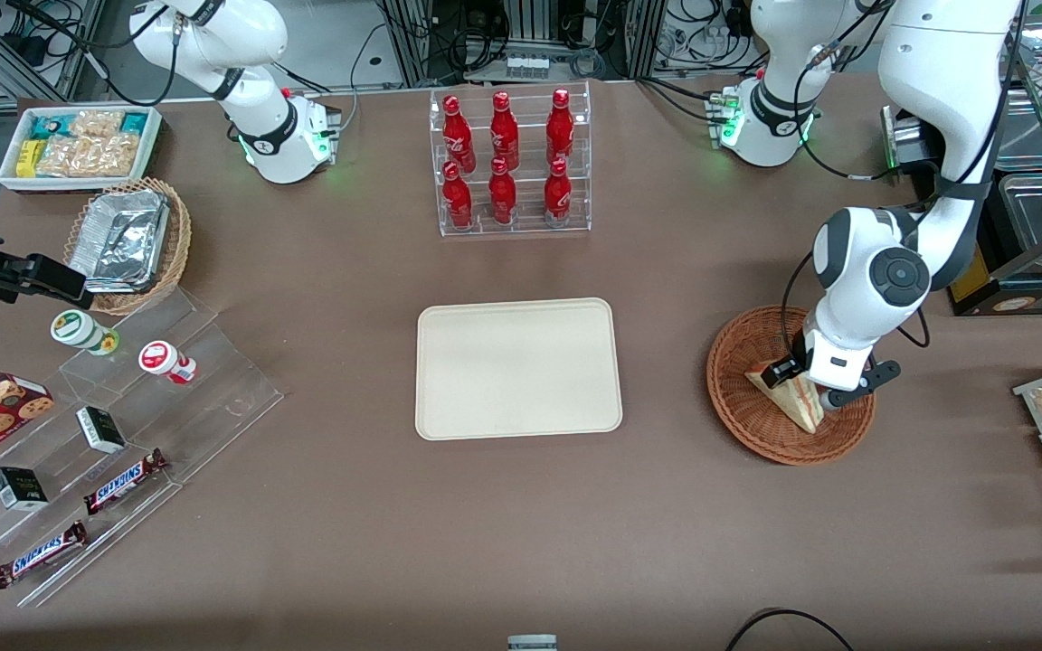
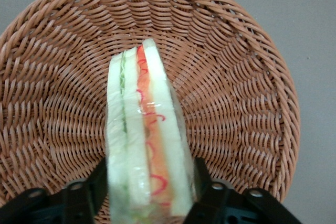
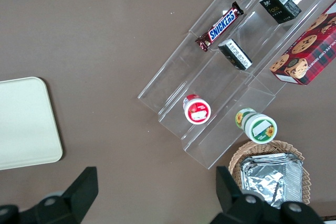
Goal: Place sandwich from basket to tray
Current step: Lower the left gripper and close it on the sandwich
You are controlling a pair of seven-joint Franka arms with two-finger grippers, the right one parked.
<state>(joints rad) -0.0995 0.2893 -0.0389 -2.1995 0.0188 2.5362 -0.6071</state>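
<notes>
- Left arm bent down at right of frame, gripper (image 1: 808, 387) lowered into basket (image 1: 743, 409).
- Fingers (image 2: 206, 184) closing on sandwich (image 2: 147, 140) flanks; wedge in basket.
- Tray (image 1: 518, 368) mid-frame, bare.

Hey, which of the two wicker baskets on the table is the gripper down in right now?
The reddish-brown basket holding the sandwich; the gripper is closing on that sandwich. The tan basket holds foil containers.

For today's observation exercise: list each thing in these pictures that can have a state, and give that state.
Sandwich: wrapped, standing on edge in the basket, being gripped.
Basket: holds only the sandwich.
Tray: bare, flat on the table.
Claw: down in the basket, closing on the sandwich.
Bottles: upright in the rack, capped.
</notes>
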